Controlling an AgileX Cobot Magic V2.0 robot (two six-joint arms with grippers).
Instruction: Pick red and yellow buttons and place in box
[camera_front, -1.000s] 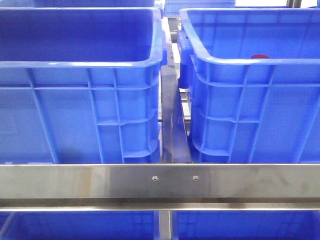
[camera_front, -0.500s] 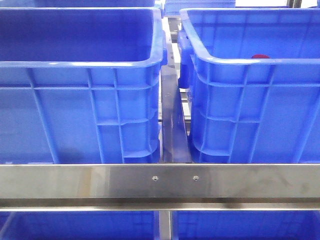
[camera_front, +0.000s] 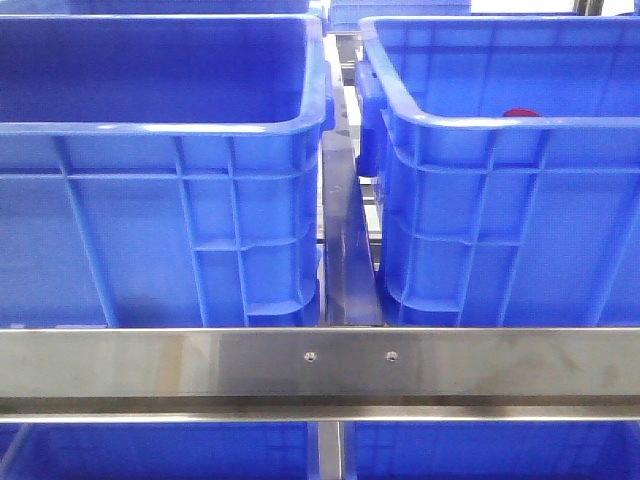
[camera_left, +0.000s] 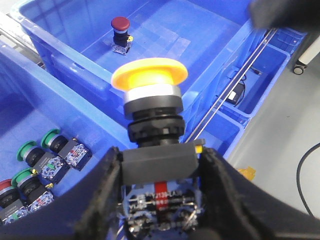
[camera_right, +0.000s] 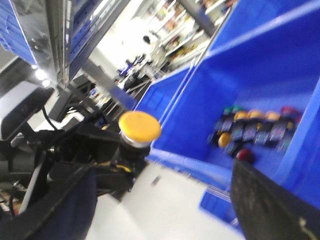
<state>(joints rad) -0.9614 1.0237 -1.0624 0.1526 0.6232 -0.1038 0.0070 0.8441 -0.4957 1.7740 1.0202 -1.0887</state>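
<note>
In the left wrist view my left gripper (camera_left: 160, 167) is shut on the black body of the yellow button (camera_left: 149, 77), held upright above the crates. The red button (camera_left: 120, 24) stands on the floor of the blue box (camera_left: 65, 62) beyond it. In the front view only the red cap (camera_front: 519, 113) shows above the near rim of the right-hand box (camera_front: 500, 210); no gripper shows there. My right gripper (camera_right: 160, 200) is open and empty, in the air beside the crates. Its view shows the yellow button (camera_right: 140, 126) in the left gripper.
A second blue crate (camera_front: 150, 210) stands left of the box, with a metal divider (camera_front: 348, 240) between them. A steel rail (camera_front: 320, 365) crosses in front. The crate nearer the left gripper holds several green and red buttons (camera_left: 45, 162). Another crate holds several buttons (camera_right: 255, 127).
</note>
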